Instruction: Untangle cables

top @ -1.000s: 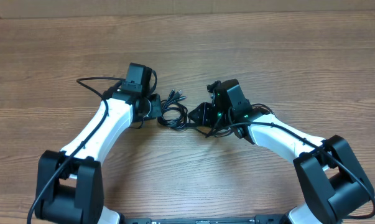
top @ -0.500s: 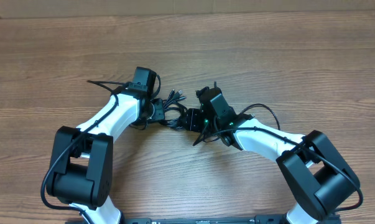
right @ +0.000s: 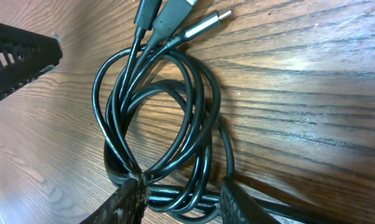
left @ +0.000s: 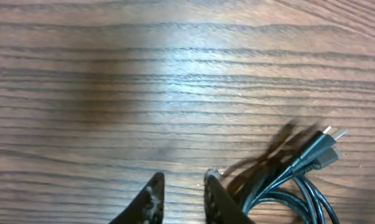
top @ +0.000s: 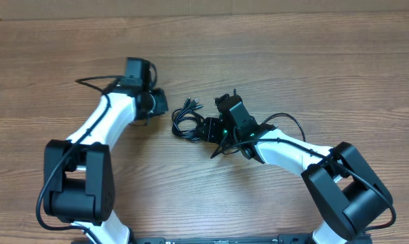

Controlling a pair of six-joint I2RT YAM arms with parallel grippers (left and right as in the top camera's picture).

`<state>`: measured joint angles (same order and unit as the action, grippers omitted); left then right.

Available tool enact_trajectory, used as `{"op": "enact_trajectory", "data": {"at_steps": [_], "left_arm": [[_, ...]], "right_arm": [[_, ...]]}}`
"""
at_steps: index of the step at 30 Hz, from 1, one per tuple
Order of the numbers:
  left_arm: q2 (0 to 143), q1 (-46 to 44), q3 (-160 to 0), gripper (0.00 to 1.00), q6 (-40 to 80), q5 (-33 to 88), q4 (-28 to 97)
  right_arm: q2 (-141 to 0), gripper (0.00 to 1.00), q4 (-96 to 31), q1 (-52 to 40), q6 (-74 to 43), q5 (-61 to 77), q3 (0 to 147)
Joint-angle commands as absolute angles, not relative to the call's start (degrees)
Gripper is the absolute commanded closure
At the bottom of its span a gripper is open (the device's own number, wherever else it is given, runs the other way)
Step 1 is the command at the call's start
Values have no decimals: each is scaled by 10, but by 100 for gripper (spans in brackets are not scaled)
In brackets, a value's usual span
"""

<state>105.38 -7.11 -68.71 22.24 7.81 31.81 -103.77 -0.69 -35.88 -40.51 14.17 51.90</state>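
Inspection of the wooden table (left: 175, 74) found the cables (top: 185, 123) lying on its surface as one loose black coil of several overlapping loops, between the two claws. The left claw (left: 184, 180) was held low over the table with its fingers (left: 153, 199) set narrowly apart and nothing between them. From this claw, the coil lay ahead and off to one side, just beside the finger on the right of the wrist view. Whether a strand touched that finger could not be determined. A cluster of plugs (left: 324, 142), some silver-tipped, fanned out beyond the coil on the same side, further from the claw than the loops; their image was partly blurred. In the overhead view the left claw stood clear of the coil, with bare wood between them. The right claw (right: 182, 196) was at the opposite edge of the coil, with its fingers (right: 128, 202) standing on either side of the nearest strands, so that the bottom of the loops passed between them. A strand lay against each finger, but whether the claw was pinching the bundle or merely straddling it could not be told. Ahead of this claw the loops opened into a rough oval lying flat on the wood, and the plug ends lay at the far end of that oval, pointing away from the claw.
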Motion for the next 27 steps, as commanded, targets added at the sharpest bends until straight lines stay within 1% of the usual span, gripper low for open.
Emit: {"op": "enact_trajectory", "data": {"at_steps": [1, 3, 4, 7, 8, 9, 11, 17, 19, 20, 22, 23, 26, 27], "left_arm": [[1058, -73, -695, 70, 218, 105, 317], [1059, -75, -695, 57, 218, 105, 314], [1061, -76, -695, 55, 218, 106, 313], [1065, -76, -695, 57, 210, 106, 312], [1066, -76, -695, 58, 203, 106, 312], [1067, -76, -695, 59, 197, 106, 312], [1073, -76, -695, 59, 194, 106, 312], [1105, -83, -695, 59, 192, 118, 312], [1119, -83, -695, 60, 192, 165, 300], [1123, -83, -695, 60, 187, 196, 292], [1131, -83, -695, 60, 160, 297, 266], [1132, -83, -695, 61, 142, 347, 257], [1131, -83, -696, 76, 102, 413, 255], [1130, -83, -696, 80, 89, 431, 255]], "right_arm": [[-1038, 62, -3, -359, -405, 126, 514], [-1038, 59, -2, -359, -405, 126, 514], [-1038, 59, 0, -359, -406, 128, 514], [-1038, 60, 2, -359, -407, 150, 514], [-1038, 64, 2, -359, -407, 165, 514], [-1038, 65, 4, -359, -407, 183, 515], [-1036, 65, 5, -358, -407, 229, 515], [-1036, 64, -34, -358, -407, 233, 515], [-1036, 59, -32, -358, -411, 232, 515], [-1036, 57, -26, -358, -418, 232, 515], [-1036, 57, -7, -356, -422, 229, 515], [-1036, 57, 0, -356, -422, 224, 515], [-1036, 58, 12, -356, -446, 219, 515], [-1036, 58, 14, -356, -462, 219, 515]]}}
